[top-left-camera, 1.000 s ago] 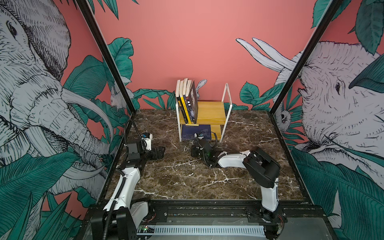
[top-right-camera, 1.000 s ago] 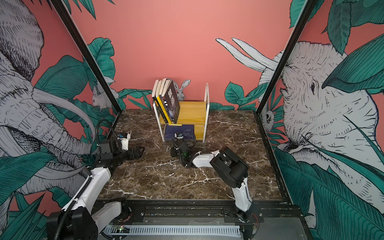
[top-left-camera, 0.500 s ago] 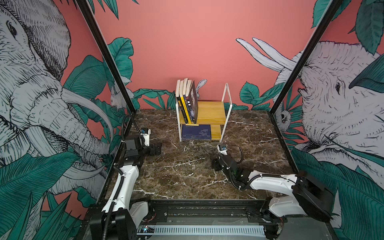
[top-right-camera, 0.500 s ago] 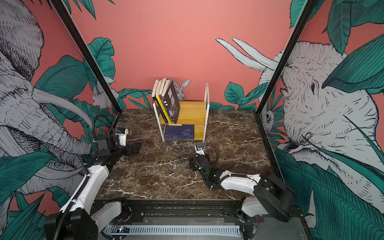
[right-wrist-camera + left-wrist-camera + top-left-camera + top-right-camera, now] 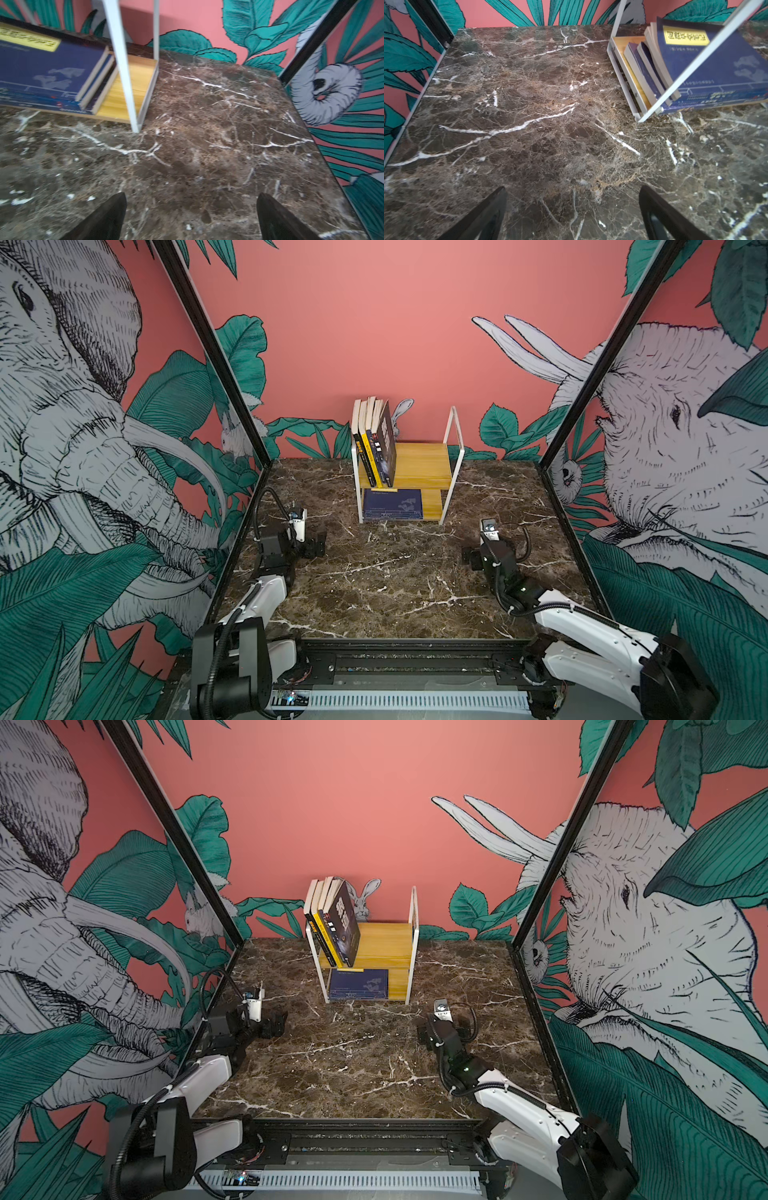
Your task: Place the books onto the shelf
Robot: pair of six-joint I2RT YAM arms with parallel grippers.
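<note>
The brown table [image 5: 395, 580] is the biggest thing here. I see no book lying on it. The shelf [image 5: 422, 460] stands at the far side of the table, in the middle. Both top views show it.

The two arms wait in front of the shelf, one on each side. The left gripper [image 5: 312, 542] is in front of the shelf and off to its left. Its jaws are wide apart and hold nothing. In the left wrist view there is only bare table between them. The right gripper [image 5: 471, 558] is in front of the shelf and off to its right. Its jaws are wide apart too, and the right wrist view shows nothing in them.

The upright books [image 5: 376, 443] stand on the shelf's top board at its left end. They tip a bit toward that end. The flat books [image 5: 392, 506] lie in a pile on the shelf's bottom board, closer to its left end. Their long side runs along the shelf's front edge.

Every book I can see is on the shelf, so I think the job is done. If a book needs a push, the shelf is ahead of both grippers and between them. Both are well apart from it. All the books sit toward the left end, so the left gripper looks like the better one to reach them.
</note>
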